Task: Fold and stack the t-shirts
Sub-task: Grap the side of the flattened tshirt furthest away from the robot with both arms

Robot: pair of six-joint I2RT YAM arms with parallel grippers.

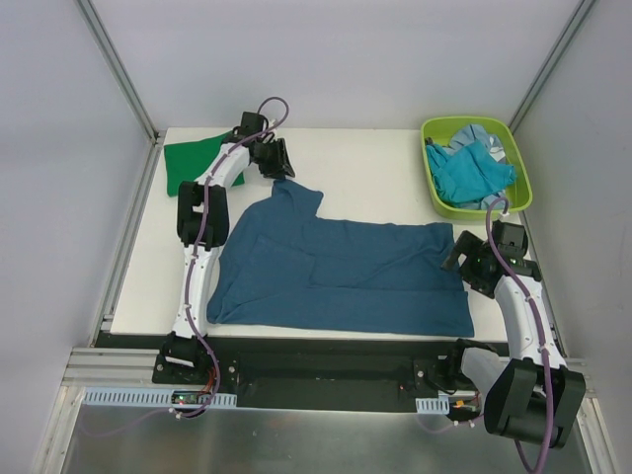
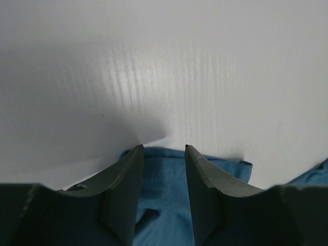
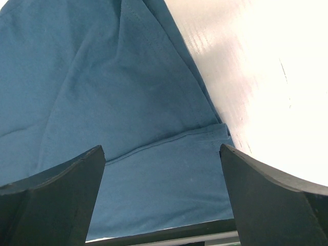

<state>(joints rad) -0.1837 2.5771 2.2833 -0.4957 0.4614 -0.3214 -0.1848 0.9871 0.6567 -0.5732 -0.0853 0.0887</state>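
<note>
One dark teal tee [image 1: 336,272] lies flat. Bin [image 1: 433,183] at its far-right: bunched tees [image 1: 474,173], count unclear. Green tee [image 1: 188,163] far-left, L arm [image 1: 225,168] hiding part. R gripper [image 3: 162,148] gapes over its hem corner; L gripper [image 2: 164,148] narrow astride its sleeve, grip unclear.

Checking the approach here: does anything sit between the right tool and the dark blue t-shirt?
Nothing visible. The right tool hangs open directly over the dark blue t-shirt, its hem showing between the jaws.
</note>
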